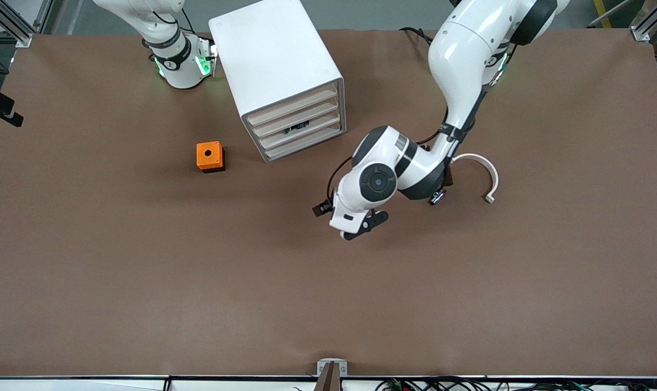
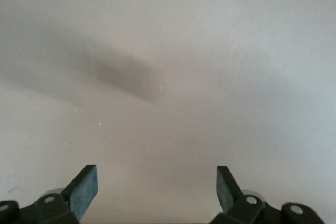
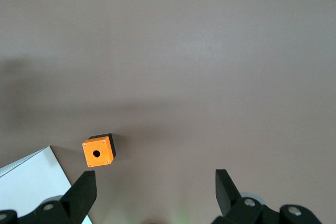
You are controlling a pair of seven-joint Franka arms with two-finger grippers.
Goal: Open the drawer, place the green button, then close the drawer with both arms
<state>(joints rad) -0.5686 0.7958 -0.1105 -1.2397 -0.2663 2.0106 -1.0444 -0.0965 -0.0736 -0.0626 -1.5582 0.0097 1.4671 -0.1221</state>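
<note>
The white four-drawer cabinet (image 1: 276, 60) stands near the right arm's base, and all its cream fronts sit flush. The drawer (image 1: 320, 126), third from the top, is shut. In the slot just above its front shows a tiny dark, bluish piece (image 1: 297, 128), which looks like the button. My left gripper (image 1: 367, 225) hangs open over bare table, nearer the front camera than the cabinet, and its wrist view shows nothing between the fingers (image 2: 84, 188). My right gripper (image 3: 156, 192) is open and empty, high over the table by the orange box; the front view shows only part of it, at the left edge.
An orange cube with a hole (image 1: 210, 156) sits beside the cabinet toward the right arm's end, also seen as the orange cube (image 3: 98, 153) from the right wrist. A white curved piece (image 1: 492, 169) and a small black-and-white part (image 1: 437, 198) lie by the left arm's elbow.
</note>
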